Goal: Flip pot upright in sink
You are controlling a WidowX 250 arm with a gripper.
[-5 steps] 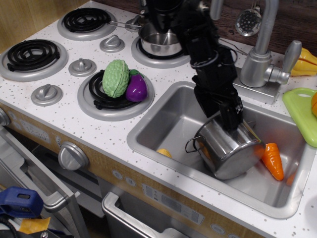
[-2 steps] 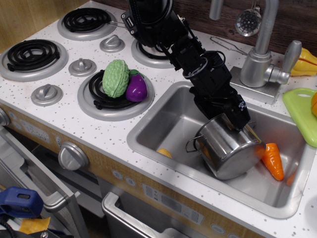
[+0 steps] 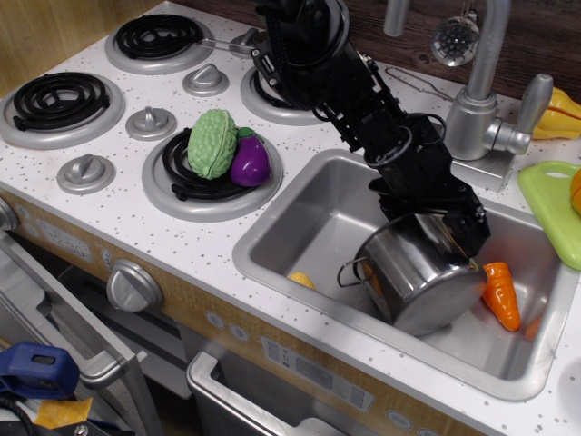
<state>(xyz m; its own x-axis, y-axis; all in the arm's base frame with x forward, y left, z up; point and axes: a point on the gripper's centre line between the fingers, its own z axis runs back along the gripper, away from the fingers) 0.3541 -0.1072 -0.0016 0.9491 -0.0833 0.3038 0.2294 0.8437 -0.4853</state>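
Here the gripper sits at the upper rim of the tilted pot in the sink, seemingly clenched on it. Mid-flip, I judge; next it needs rotating until the base sits flat.

a toy play kitchen: a white speckled counter carries black coil burners with grey knobs at the upper left, a grey sink with a tall faucet at the right, and oven doors along the lower left.
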